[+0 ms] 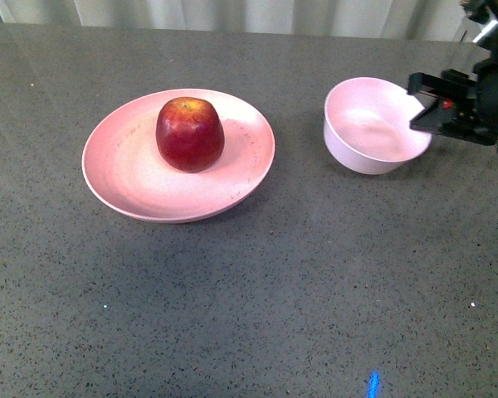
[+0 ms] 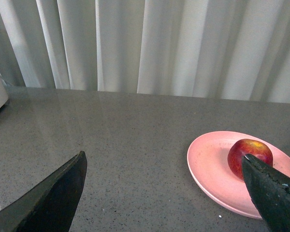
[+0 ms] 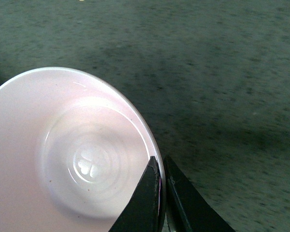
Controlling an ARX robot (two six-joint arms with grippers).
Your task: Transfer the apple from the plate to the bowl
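The apple [image 1: 190, 134], dark red, round and glossy with a yellowish patch around its stem dimple, sits upright on the plate [image 1: 124, 178], a wide, shallow, round pink dish with faint speckles near its rim. The plate lies on the left half of the table [image 1: 232, 290], toward the far edge. The table is a dark grey, finely flecked, stone-like slab.

The bowl [image 1: 357, 157], small, pale pinkish-white and steep-sided, stands apart from the plate toward the right side of the table. It is empty, with a smooth glazed inside and a faint clover mark pressed into its bottom.

The right gripper [image 3: 160, 162] is at the bowl's right rim. In the right wrist view its two black fingers are drawn together on either side of that rim and appear to pinch it. The left gripper [image 2: 163, 157] is held well above the table on the left with its dark fingers spread wide and nothing between them; the apple and plate show beyond one finger, and a pale pleated curtain [image 2: 159, 43] hangs behind the table.

The transfer itself has not begun, and the step in hand looks like steadying or placing the bowl. Next, I judge, a gripper must reach the apple, open wide enough for its rounded, slippery sides, and close gently.
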